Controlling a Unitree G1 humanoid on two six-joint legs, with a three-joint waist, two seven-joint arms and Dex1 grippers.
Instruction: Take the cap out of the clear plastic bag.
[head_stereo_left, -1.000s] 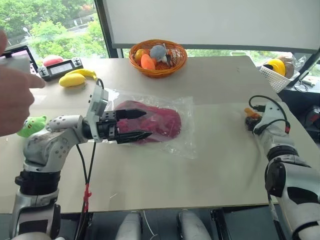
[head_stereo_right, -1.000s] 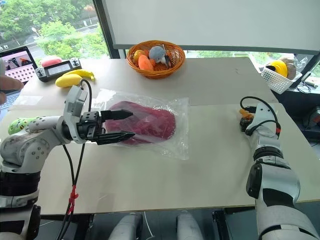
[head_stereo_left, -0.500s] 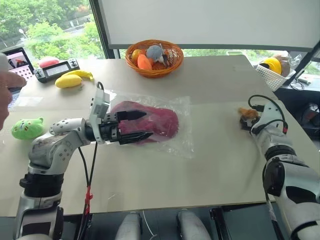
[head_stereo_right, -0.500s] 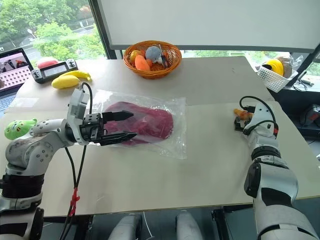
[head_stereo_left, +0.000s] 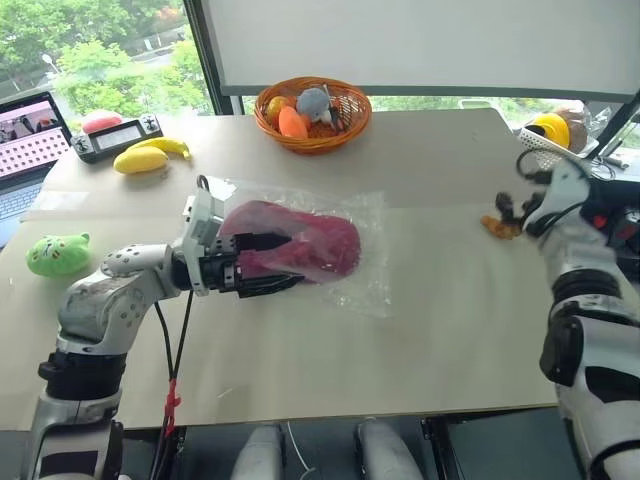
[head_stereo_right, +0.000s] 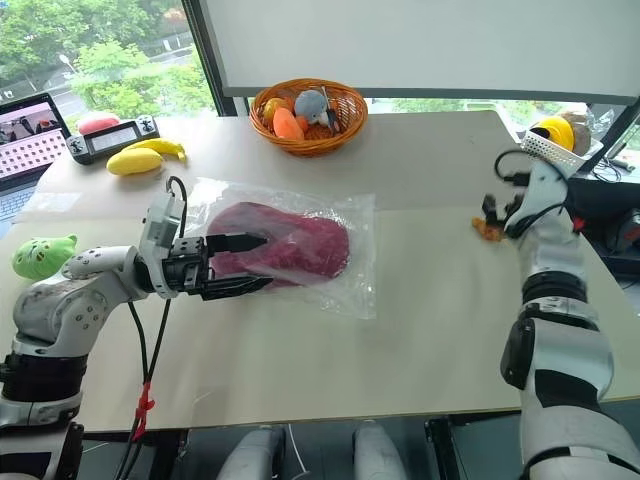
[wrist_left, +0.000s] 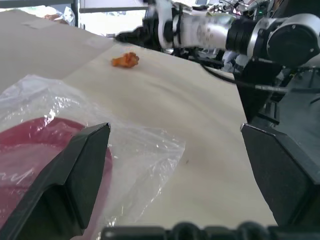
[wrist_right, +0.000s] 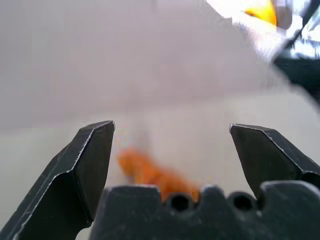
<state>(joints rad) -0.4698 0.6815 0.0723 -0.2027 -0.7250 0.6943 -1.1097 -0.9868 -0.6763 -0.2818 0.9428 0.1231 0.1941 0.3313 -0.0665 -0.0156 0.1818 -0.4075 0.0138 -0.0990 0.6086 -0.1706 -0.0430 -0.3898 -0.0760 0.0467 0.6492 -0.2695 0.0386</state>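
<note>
Fingers of the left gripper are standing spread wide, grasping nothing, one black tip lying over the near edge of the large, crinkly clear plastic bag, the other low beside it. They are sitting a shade lower against the bag than a second ago, otherwise holding the same place at the bag's left end. The dark red fabric cap is lying flat inside the bag on the pale desk, wholly enclosed, mid-desk, in front of the round wicker basket.

Further right, the change is plain: the right gripper was down on the small orange toy a second ago; now it is lifting clear with the toy left lying on the desk below. In the right wrist view the fingers are standing released and empty, the orange shape blurred between them.

Judging from this, the right arm is freeing itself to help; the cap's removal has not yet begun.

Hard to make out: where the bag's mouth is lying, and whether the left tips are inside it or merely pressing on the film. The left wrist view cuts off most of the cap.
</note>
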